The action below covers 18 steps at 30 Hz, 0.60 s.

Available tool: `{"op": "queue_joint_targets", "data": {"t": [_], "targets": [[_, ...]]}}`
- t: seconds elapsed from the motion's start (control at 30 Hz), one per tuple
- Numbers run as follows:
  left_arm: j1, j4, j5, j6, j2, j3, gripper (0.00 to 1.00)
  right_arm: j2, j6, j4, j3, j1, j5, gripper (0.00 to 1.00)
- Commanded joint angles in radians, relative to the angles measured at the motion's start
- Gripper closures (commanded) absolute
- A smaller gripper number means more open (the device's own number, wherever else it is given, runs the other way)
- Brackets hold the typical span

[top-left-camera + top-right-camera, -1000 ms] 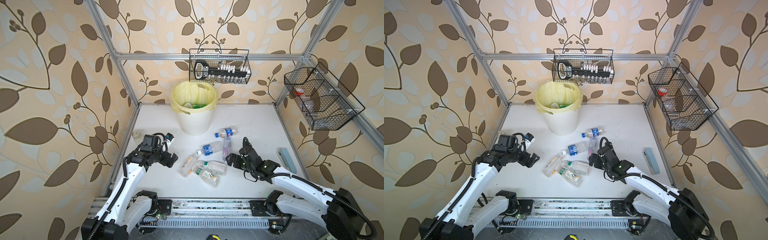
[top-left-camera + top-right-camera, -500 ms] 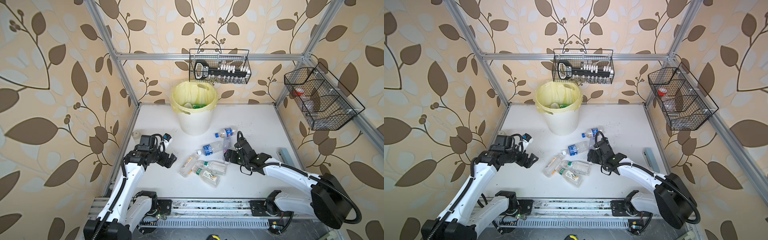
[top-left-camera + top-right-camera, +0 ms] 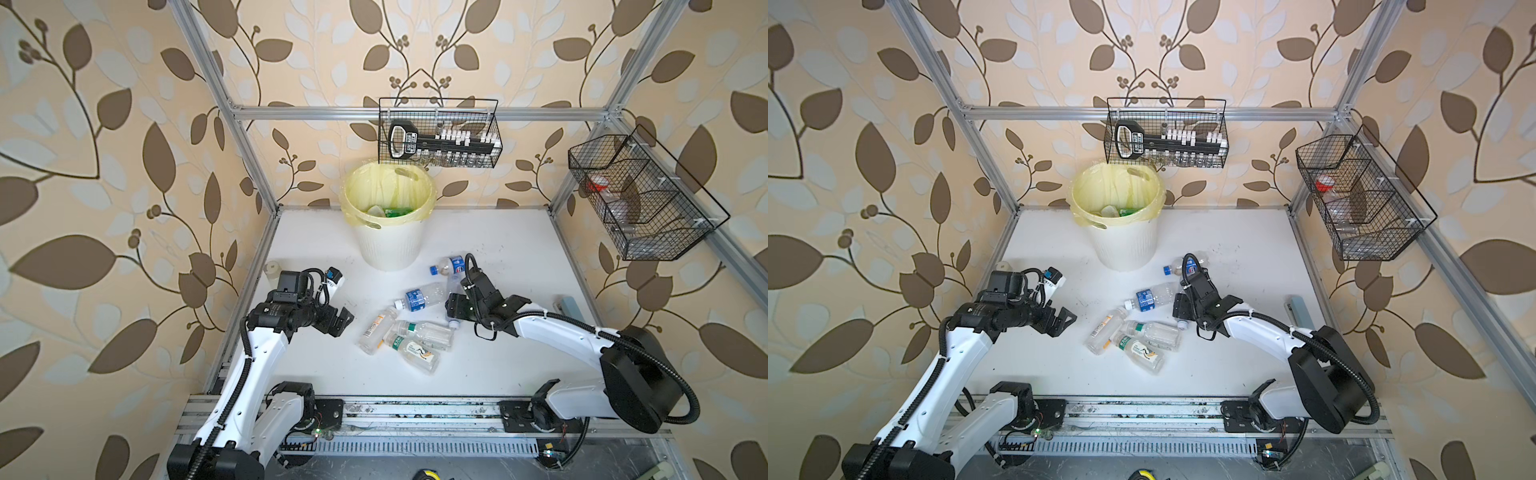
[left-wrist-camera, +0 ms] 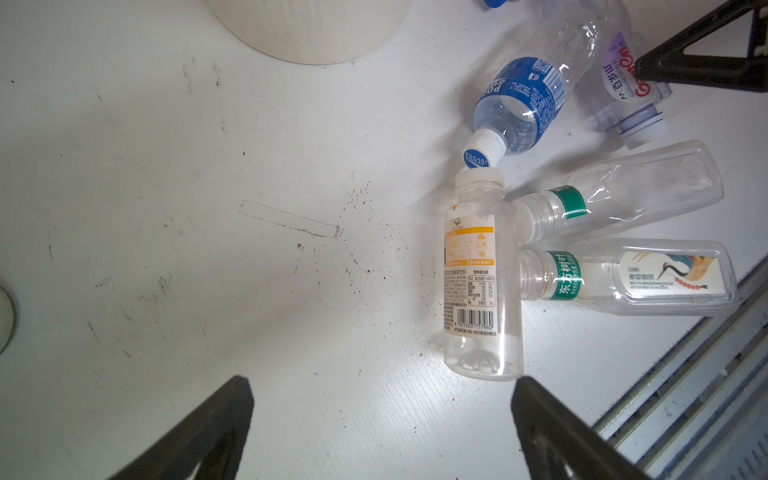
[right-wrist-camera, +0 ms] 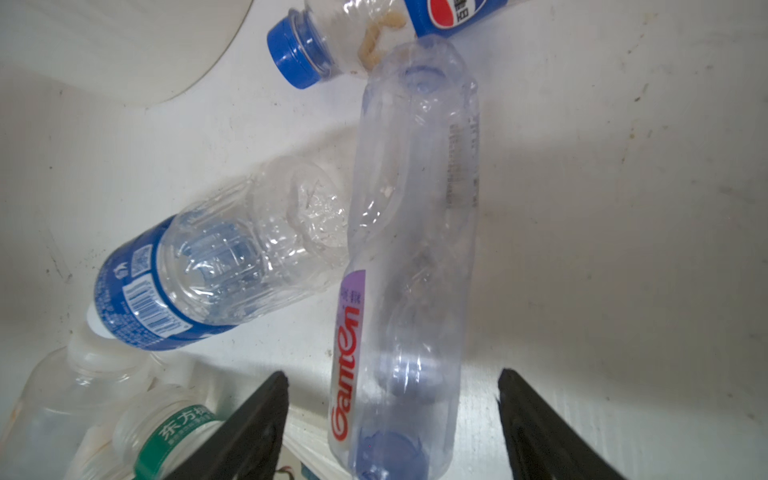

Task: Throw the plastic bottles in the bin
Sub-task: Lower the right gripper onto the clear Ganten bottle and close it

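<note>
Several plastic bottles lie in a cluster mid-table: a blue-label one (image 3: 419, 298), a blue-capped one (image 3: 449, 264), an orange-label one (image 3: 376, 330) and two green-banded ones (image 3: 424, 330). My right gripper (image 5: 390, 376) is open and straddles the neck end of a clear red-lettered bottle (image 5: 411, 249), with a gap on each side. In both top views it (image 3: 455, 309) (image 3: 1183, 309) covers part of that bottle. My left gripper (image 4: 381, 380) (image 3: 343, 322) hovers open and empty just left of the orange-label bottle (image 4: 478, 274). The bin (image 3: 390, 245) (image 3: 1125, 245) stands behind, with bottles inside.
A squat white jar (image 3: 272, 268) sits at the table's left edge. Wire baskets hang on the back wall (image 3: 438, 133) and the right wall (image 3: 640, 199). A blue-grey block (image 3: 571, 307) lies at the right edge. The rail (image 3: 415, 415) runs along the front.
My right gripper has swung in over the red-lettered bottle and its jaws have narrowed around it. The left gripper has drifted slightly left, still open.
</note>
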Motion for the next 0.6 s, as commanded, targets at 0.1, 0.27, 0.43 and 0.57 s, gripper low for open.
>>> {"op": "queue_joint_targets", "data": {"t": [0.1, 0.27, 0.43, 0.57], "targets": [[0.025, 0.000, 0.025, 0.019, -0.016, 0.005, 0.01, 0.045, -0.009, 0.018, 0.029, -0.002, -0.005, 0.26], [0.037, -0.007, 0.037, 0.021, -0.009, 0.006, 0.01, 0.075, -0.012, 0.020, 0.042, -0.003, -0.008, 0.30], [0.045, -0.008, 0.043, 0.022, -0.003, 0.006, 0.01, 0.097, -0.019, 0.011, 0.056, -0.010, -0.001, 0.32], [0.049, -0.008, 0.043, 0.022, -0.002, 0.006, 0.01, 0.111, -0.019, 0.012, 0.058, -0.011, -0.007, 0.35]]}}
